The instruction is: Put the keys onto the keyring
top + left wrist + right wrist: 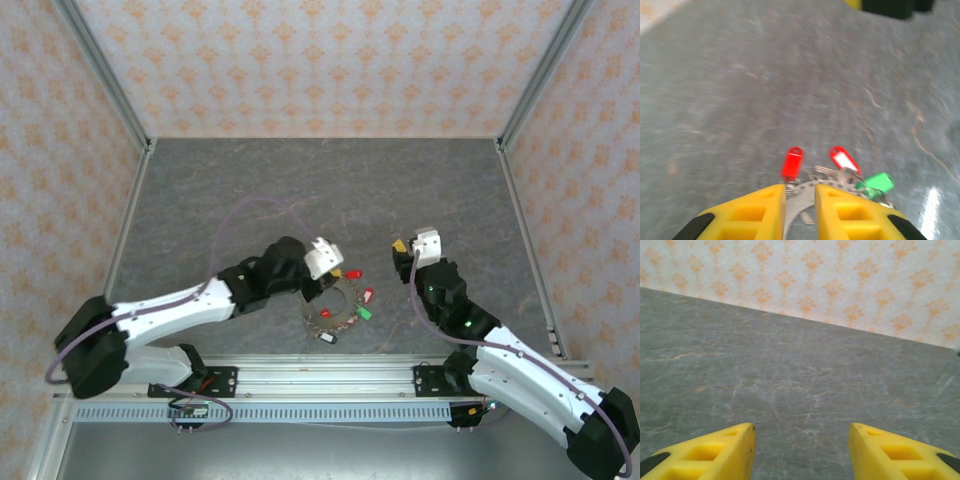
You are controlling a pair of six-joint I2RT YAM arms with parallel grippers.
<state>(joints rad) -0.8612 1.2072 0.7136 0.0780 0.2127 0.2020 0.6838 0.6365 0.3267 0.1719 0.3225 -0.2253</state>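
Flat grey-brown metal keyring point(344, 324) w/ beaded rim lies flat on the grey marbled table point(300, 190), approx centre-near, well below the tips of the left gripper point(800, 186). Ring is round, so no long axis; its open centre faces up.

Small plastic-headed keys point(368, 295) fan out from the rim:
- red key point(352, 273) on the far side, lying approx left-right
- a second red one on the right, head pointing away
- green key point(364, 313) just nearer than that, pointing right
- dark key point(326, 338) on the near side, lying approx left-right
- another red key point(325, 313) at the near-left rim

Left wrist view: yellow fingers point(765, 210) stand narrowly apart w/ ring metal showing in the gap. The pads don't touch it. Two red heads & the green head show just beyond the tips, pointing away from them.

Right gripper point(801, 427) is half open, bare table btwn the jaws & ahead, up to the orange-patterned wall point(815, 270). In the top view it sits right of the ring, apart from the keys.

Room: ring is well apart from side walls & far wall, w/ broad bare table on the far side. Near side is tighter, w/ the metal rail point(330, 375) near the dark key.
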